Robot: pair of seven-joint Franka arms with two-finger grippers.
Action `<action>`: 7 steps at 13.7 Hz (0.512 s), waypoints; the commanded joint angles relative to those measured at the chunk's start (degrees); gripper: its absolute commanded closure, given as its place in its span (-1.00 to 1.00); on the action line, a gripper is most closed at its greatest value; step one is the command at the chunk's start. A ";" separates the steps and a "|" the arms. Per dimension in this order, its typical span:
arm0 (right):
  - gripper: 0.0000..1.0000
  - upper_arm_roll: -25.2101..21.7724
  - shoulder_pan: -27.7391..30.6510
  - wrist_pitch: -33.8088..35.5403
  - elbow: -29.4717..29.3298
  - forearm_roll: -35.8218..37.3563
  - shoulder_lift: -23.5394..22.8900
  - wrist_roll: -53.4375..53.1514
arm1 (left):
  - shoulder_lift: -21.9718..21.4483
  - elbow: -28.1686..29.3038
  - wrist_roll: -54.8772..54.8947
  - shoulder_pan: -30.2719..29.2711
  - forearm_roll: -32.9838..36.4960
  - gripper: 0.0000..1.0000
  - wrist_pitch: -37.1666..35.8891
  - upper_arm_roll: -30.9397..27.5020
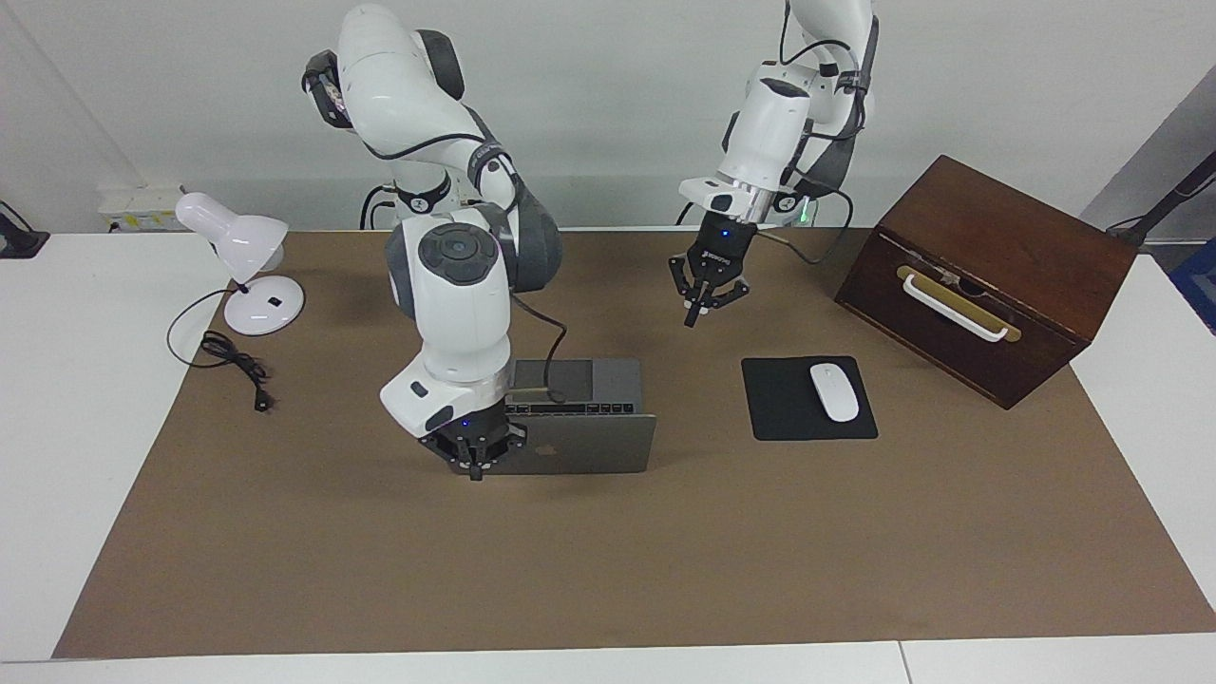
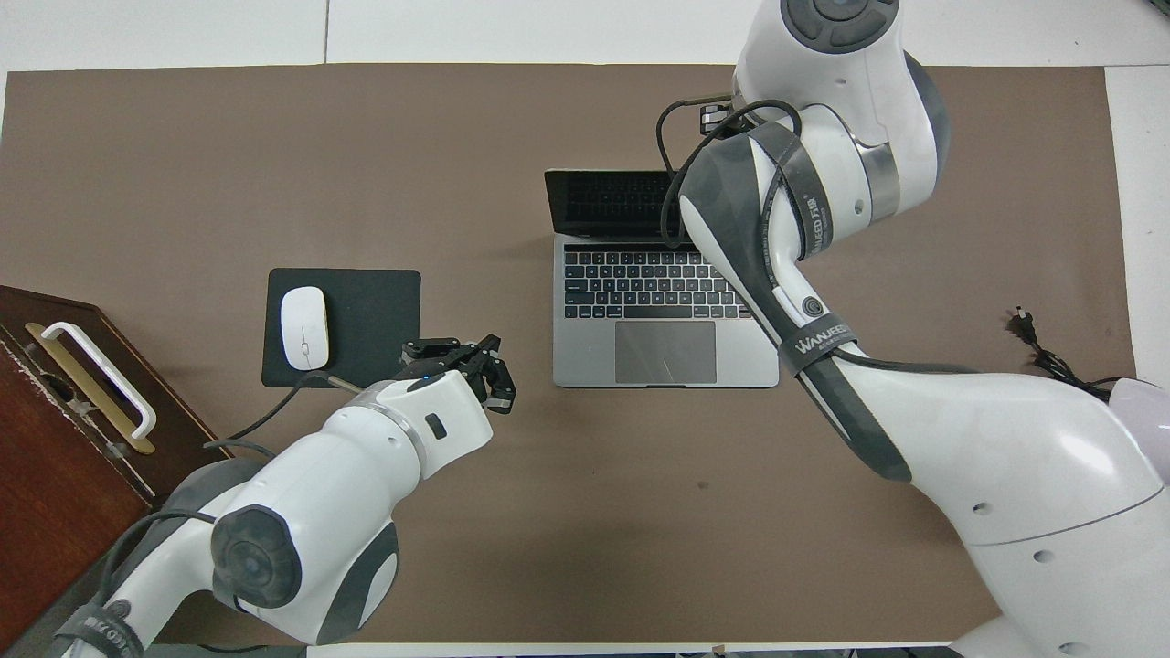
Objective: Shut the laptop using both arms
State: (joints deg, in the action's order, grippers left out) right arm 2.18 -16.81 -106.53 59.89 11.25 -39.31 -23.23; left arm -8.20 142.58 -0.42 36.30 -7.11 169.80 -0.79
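Note:
The silver-grey laptop stands open in the middle of the brown mat, its logo face turned away from the robots; its keyboard and trackpad show in the overhead view. My right gripper is shut, points down, and hangs against the lid's logo face at the corner toward the right arm's end; I cannot tell if it touches. In the overhead view the right arm hides it. My left gripper is shut and empty, raised over the mat between the mouse pad and the laptop, also seen in the overhead view.
A black mouse pad with a white mouse lies toward the left arm's end. A brown wooden box with a white handle stands beside it. A white desk lamp and its cord are at the right arm's end.

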 commanded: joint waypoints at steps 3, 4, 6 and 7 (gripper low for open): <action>1.00 0.55 0.46 2.72 3.39 -3.58 2.66 -0.77 | 7.49 0.60 -0.28 3.34 -0.80 1.00 10.71 -0.88; 1.00 0.63 0.37 3.78 3.39 -4.04 2.75 -0.86 | 8.20 0.59 -0.20 3.34 -0.80 1.00 11.59 -0.88; 1.00 0.63 0.28 6.15 3.39 -4.04 2.84 -0.77 | 10.82 0.16 0.33 4.56 -0.80 1.00 14.48 -0.97; 1.00 0.63 0.20 7.81 3.31 -4.13 3.01 -0.77 | 12.93 0.07 0.33 5.35 -0.80 1.00 16.76 -0.97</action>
State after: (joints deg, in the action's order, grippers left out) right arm 2.42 -16.90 -100.44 60.50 8.06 -38.50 -23.23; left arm 1.28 143.00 -0.59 39.09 -7.10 182.05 -0.81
